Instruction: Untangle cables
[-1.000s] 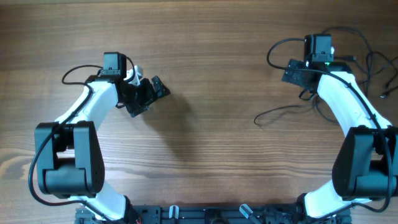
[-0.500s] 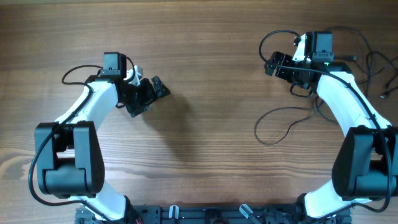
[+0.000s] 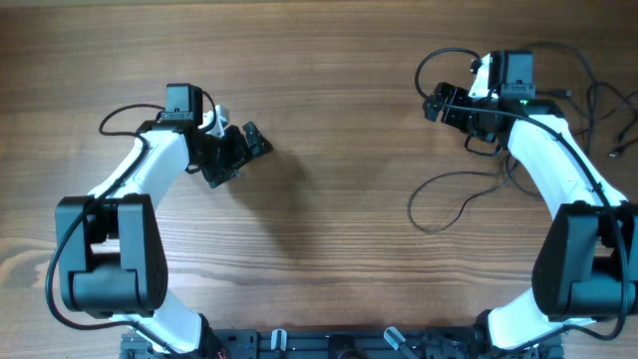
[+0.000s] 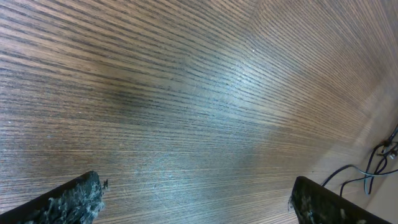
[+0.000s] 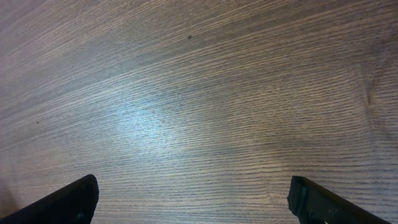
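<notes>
The thin black cables lie on the wooden table at the right. One loose loop [image 3: 410, 209] lies below my right gripper, and a tangle of cords [image 3: 595, 98] lies at the far right edge. My right gripper [image 3: 436, 103] is open and empty, up and to the left of the loop. In the right wrist view its fingers [image 5: 199, 205] frame only bare wood. My left gripper [image 3: 244, 160] is open and empty, far to the left of the cables. The left wrist view [image 4: 199, 205] shows bare wood between the fingers, and cable ends [image 4: 379, 163] at the right edge.
Thicker black arm cables [image 3: 112, 122] [image 3: 424, 68] arc from each wrist, one by the left arm and one above the right gripper. Bare wooden table [image 3: 329, 120] stretches between the two arms. The arm bases stand at the front edge.
My right gripper has moved left and slightly up. The cable loop below it now lies wider and lower on the table. The left arm has not moved.
</notes>
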